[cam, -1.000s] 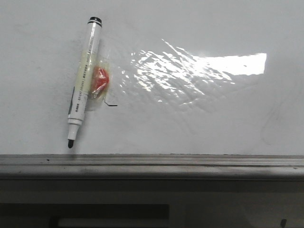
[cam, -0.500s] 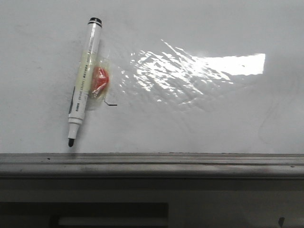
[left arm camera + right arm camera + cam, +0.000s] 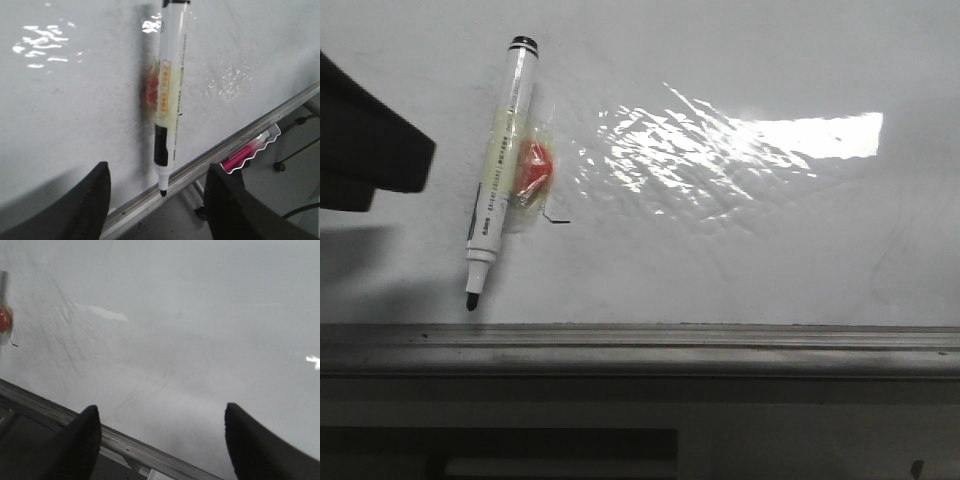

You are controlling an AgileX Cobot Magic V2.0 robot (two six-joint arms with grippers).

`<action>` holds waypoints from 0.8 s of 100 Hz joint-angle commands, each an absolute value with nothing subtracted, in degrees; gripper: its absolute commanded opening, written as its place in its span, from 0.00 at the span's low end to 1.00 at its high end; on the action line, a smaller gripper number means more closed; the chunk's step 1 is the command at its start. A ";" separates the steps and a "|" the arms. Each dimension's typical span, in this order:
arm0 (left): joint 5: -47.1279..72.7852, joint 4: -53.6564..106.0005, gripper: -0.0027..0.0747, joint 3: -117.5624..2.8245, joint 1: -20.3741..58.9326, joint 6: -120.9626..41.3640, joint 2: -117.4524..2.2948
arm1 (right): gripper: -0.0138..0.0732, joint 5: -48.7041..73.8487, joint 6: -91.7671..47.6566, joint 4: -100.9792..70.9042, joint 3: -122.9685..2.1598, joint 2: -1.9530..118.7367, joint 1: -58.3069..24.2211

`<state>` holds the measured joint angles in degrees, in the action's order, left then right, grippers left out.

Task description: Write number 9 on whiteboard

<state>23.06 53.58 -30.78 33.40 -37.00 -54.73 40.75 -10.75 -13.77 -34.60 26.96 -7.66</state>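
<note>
The whiteboard (image 3: 740,260) fills the front view, glossy white with a wrinkly glare patch (image 3: 720,145). No number 9 is in view on it; only a tiny dark dash (image 3: 556,219) shows. A white marker (image 3: 498,170) lies on the board, its bare black tip toward the grey rail (image 3: 640,345). A red blob under clear tape (image 3: 532,172) sits against its barrel. My left gripper (image 3: 160,200) is open, its fingers either side of the marker (image 3: 167,90) tip but apart from it. My right gripper (image 3: 162,440) is open over bare whiteboard (image 3: 190,330), holding nothing.
A dark part of my left arm (image 3: 370,145) juts in at the left edge of the front view, with its shadow below. Beyond the rail (image 3: 210,160), a pink pen in a clear pack (image 3: 245,152) and some cables lie under the board's edge. Faint smudges (image 3: 140,390) mark the board.
The dark bulk of my left arm has come into the front view at the left edge, throwing a shadow on the board. The marker has not moved.
</note>
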 commanded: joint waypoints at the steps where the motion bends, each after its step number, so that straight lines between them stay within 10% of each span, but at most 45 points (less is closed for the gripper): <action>1: 14.38 56.29 0.49 -32.85 37.98 -37.30 -56.96 | 0.69 35.99 -11.54 -13.70 -36.74 27.67 -7.50; 36: 2.90 59.73 0.41 -32.85 43.95 -37.20 -65.37 | 0.69 35.99 -11.54 -13.70 -36.74 27.67 -7.50; 52: 3.14 59.98 0.14 -32.85 43.95 -37.20 -66.70 | 0.69 34.74 -12.54 -13.70 -36.74 27.67 -7.50; 57: 5.74 59.41 0.01 -33.60 44.05 -37.31 -66.08 | 0.69 34.48 -13.07 -13.70 -37.11 27.67 -7.50; 80: 30.55 53.56 0.01 -39.67 44.05 -58.79 -60.54 | 0.69 41.15 -33.94 -29.60 -41.88 28.00 -9.57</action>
<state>21.97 54.29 -36.19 43.90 -48.86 -63.70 41.84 -23.41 -20.25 -38.51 27.06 -8.23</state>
